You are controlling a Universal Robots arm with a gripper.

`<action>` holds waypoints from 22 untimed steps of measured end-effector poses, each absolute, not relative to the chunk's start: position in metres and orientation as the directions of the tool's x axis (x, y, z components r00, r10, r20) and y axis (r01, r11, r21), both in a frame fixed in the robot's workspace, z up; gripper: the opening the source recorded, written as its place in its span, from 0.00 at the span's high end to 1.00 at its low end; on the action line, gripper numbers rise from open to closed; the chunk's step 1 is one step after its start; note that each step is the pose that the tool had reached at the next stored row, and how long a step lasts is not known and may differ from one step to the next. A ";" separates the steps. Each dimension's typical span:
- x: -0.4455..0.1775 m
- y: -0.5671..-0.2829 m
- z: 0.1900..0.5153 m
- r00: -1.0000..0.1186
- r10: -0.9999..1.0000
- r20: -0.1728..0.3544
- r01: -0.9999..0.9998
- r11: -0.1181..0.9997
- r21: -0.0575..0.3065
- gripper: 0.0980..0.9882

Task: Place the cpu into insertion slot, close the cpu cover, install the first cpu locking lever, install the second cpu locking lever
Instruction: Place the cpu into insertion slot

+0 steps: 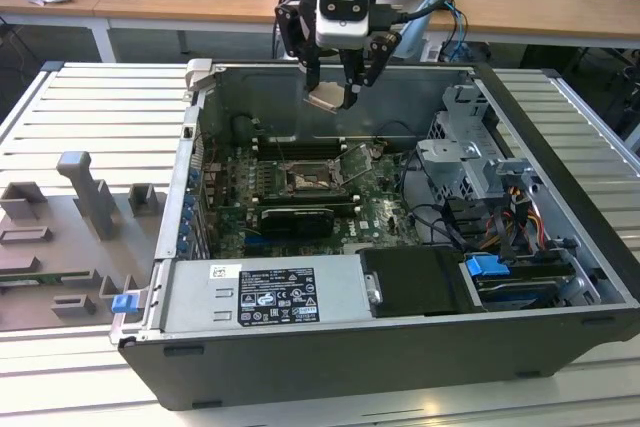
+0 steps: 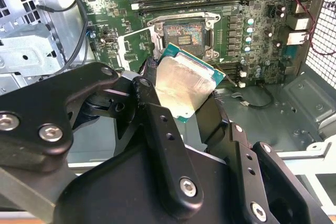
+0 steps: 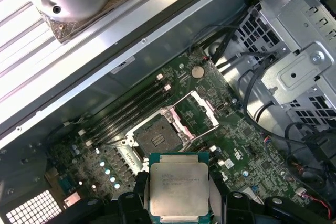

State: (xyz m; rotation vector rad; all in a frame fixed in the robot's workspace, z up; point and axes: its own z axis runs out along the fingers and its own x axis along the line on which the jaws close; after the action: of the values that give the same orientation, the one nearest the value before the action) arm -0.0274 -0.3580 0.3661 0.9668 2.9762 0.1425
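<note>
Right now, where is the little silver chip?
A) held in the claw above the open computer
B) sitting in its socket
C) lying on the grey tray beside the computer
A: the claw grips the chip in mid-air, and the socket sits bare.

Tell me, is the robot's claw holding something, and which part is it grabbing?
Yes. The gripper holds the cpu. Its fingers pinch the chip by two opposite edges, leaving the metal face bare.
</note>
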 end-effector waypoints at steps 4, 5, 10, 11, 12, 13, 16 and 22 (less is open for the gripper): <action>-0.027 -0.358 0.366 -0.806 0.592 0.019 0.591 0.802 0.089 0.50; -0.027 -0.358 0.366 -0.805 0.593 0.019 0.593 0.801 0.089 0.50; -0.027 -0.358 0.366 -0.800 0.599 0.019 0.599 0.796 0.089 0.50; -0.027 -0.358 0.366 -0.798 0.602 0.019 0.601 0.794 0.089 0.50; -0.027 -0.358 0.366 -0.796 0.605 0.019 0.604 0.792 0.089 0.50; -0.027 -0.358 0.366 -0.794 0.608 0.019 0.607 0.790 0.089 0.50; -0.028 -0.358 0.366 -0.780 0.626 0.019 0.625 0.776 0.089 0.50; -0.028 -0.358 0.365 -0.747 0.664 0.019 0.663 0.743 0.089 0.50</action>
State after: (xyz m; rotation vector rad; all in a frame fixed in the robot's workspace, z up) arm -0.0278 -0.3580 0.3654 1.1114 2.9205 0.1414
